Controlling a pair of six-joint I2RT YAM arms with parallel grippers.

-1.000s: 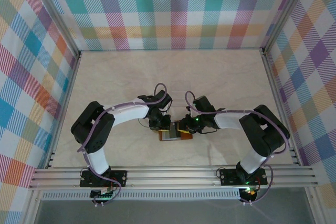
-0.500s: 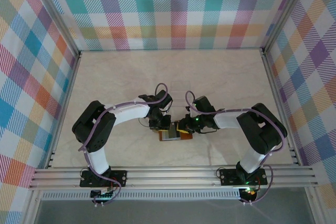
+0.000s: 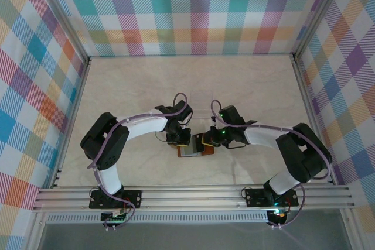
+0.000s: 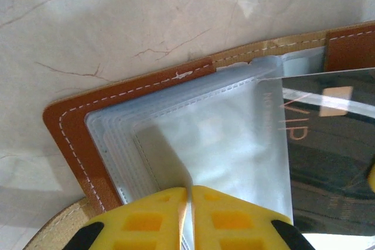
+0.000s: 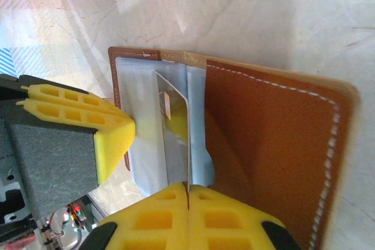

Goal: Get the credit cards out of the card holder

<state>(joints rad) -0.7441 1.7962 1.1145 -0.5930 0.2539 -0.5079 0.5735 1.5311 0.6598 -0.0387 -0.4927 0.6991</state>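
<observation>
The reddish-brown card holder (image 3: 202,153) lies open on the table between the two arms. My left gripper (image 4: 191,188) pinches a pale translucent pocket sleeve (image 4: 234,139) of the card holder (image 4: 70,139), near its left edge. A dark credit card (image 4: 328,144) marked VIP sticks out of the pockets to the right. My right gripper (image 5: 187,185) is shut on this credit card (image 5: 176,144), seen edge-on and partly out of the grey-blue pocket (image 5: 143,115). The holder's leather cover (image 5: 275,144) spreads to the right. In the top view both grippers, left (image 3: 183,140) and right (image 3: 205,140), meet over the holder.
A faint clear plastic rectangle (image 3: 202,95) lies on the pale marble-patterned table (image 3: 146,80) behind the arms. Checked walls enclose the table on three sides, and an aluminium rail (image 3: 193,194) runs along the near edge.
The right arm's elbow has swung outward to the right and its gripper has shifted slightly with the card. The left arm has stayed put.
</observation>
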